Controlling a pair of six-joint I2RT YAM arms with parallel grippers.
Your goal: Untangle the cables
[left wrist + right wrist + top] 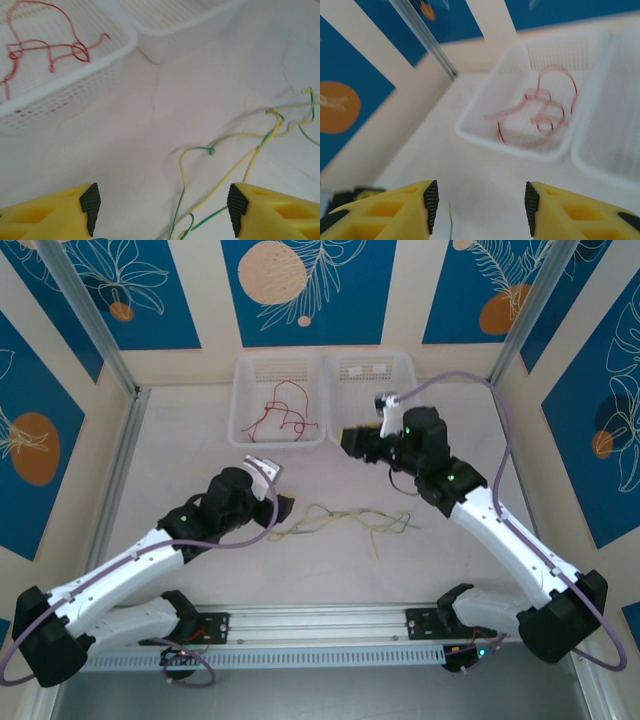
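Note:
Pale yellow-green cables [345, 520] lie tangled on the table's middle. A red cable [283, 415] lies coiled in the left white basket [246, 430]. My left gripper [285, 507] sits at the left end of the yellow-green tangle. In the left wrist view it [162, 210] stands open, with yellow-green strands [182, 170] lying on the table between its fingers, untouched by the pads. My right gripper [352, 440] hovers above the table near the baskets. It [480, 207] is open and faces the red cable [540, 107]. A thin green strand end [450, 222] shows by its left finger.
A second white basket [375, 375] stands right of the first, at the back of the table. Metal frame posts [100, 330] rise at the back corners. Purple cables [505, 440] loop along both arms. A rail [320, 625] runs along the near edge.

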